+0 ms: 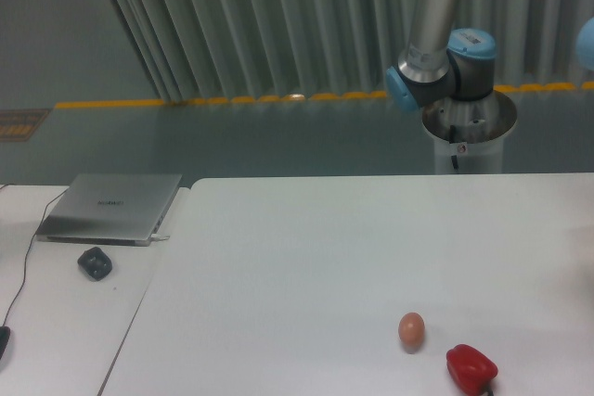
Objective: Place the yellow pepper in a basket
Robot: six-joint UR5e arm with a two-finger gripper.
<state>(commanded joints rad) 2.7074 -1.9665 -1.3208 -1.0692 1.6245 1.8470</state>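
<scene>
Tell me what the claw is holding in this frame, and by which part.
Cannot be told: the claw is out of view, and so is the yellow pepper. Only the egg and red pepper lie on the table, untouched.

Soft, even, cool-toned light from overhead leaves the white table (306, 257) bright but not blown out, with only faint shadows under the egg (411, 329) and red pepper (471, 368) toward five o'clock, and the whole frame slightly soft and grainy.
</scene>
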